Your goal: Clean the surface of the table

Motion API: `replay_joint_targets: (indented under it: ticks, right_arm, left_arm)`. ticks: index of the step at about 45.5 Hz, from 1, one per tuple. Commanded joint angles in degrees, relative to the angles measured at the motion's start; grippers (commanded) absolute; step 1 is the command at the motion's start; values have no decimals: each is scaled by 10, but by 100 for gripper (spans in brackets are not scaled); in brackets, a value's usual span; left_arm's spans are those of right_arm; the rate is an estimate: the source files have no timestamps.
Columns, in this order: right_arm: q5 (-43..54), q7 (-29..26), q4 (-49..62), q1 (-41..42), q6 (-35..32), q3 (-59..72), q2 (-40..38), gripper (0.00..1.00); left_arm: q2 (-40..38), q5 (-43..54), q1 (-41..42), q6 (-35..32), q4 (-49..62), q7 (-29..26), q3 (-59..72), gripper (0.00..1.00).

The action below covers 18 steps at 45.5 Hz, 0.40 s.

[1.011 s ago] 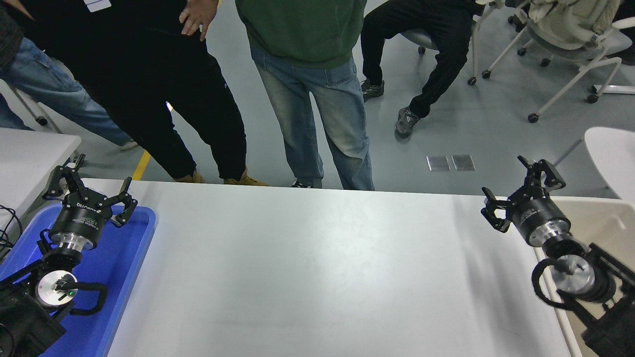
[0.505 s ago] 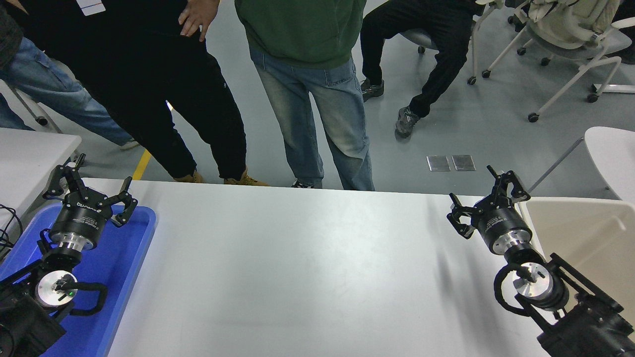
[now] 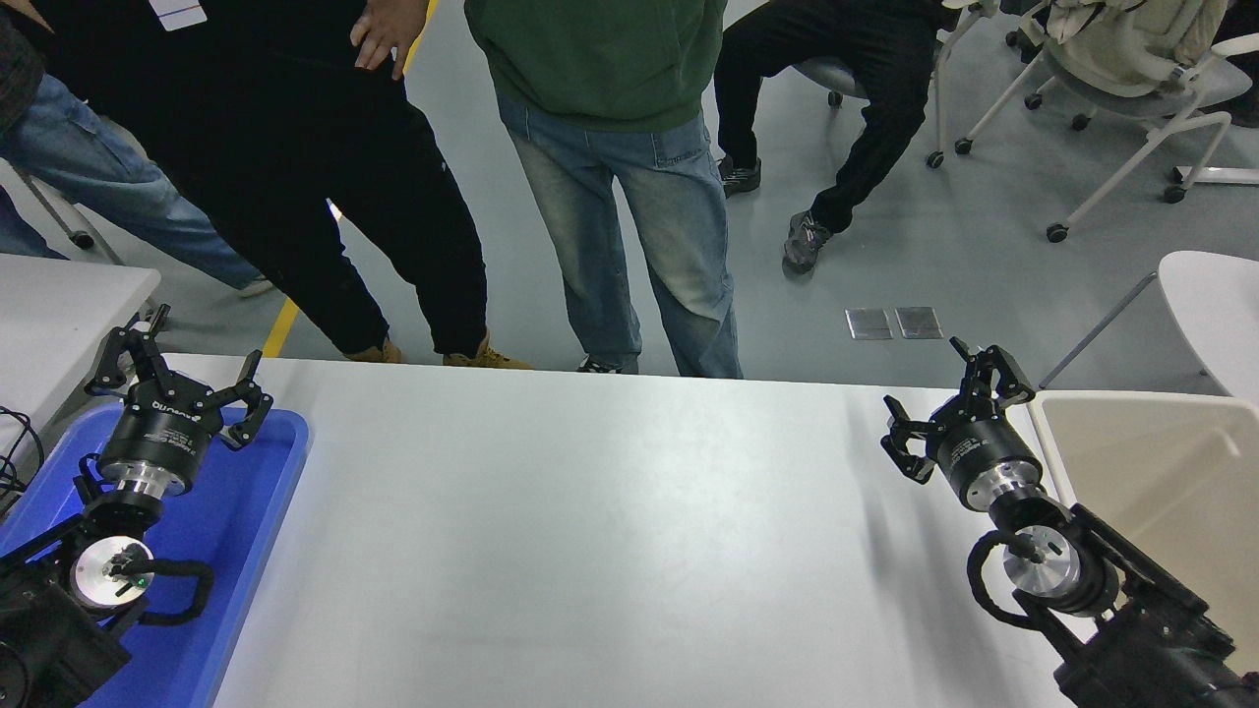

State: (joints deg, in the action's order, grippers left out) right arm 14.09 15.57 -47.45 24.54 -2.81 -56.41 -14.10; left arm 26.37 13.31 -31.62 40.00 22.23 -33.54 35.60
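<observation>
Two grippers show in the head view, both with fingers spread and nothing between them. The left gripper [image 3: 177,379] is parked over the blue tray [image 3: 261,551] at the table's left edge. The right gripper [image 3: 954,408] hangs above the table's far right corner, just beside the beige bin [image 3: 1131,462] that sits off the right edge.

One table surface [image 3: 610,531] fills the middle of the view, from the tray across to the bin and from the far edge down to the near edge. It looks hard, flat, rigid and fixed, with a smooth matte finish that likely lets small items slide. It is not a thing to grip; cleaning it would mean picking or sweeping things off it, and I see no loose item on it now, so the task looks about done or waiting.

Count: one tabletop, one tray, one bin, two arms. Beyond the far edge stand three people [image 3: 620,197], with a fourth seated further back to the right. Part of a second white table [image 3: 59,305] shows at the left
</observation>
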Motion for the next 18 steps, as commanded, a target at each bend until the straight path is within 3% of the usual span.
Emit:
replay_joint_targets:
  ticks: [1, 18]
  right_arm:
    - [21, 0, 2, 1, 0, 2, 0, 100]
    - [22, 0, -1, -4, -1, 7, 1, 100]
  left_arm:
    - [0, 1, 1, 0, -1, 0, 0, 100]
    - [0, 0, 0, 0, -1, 1, 0, 100]
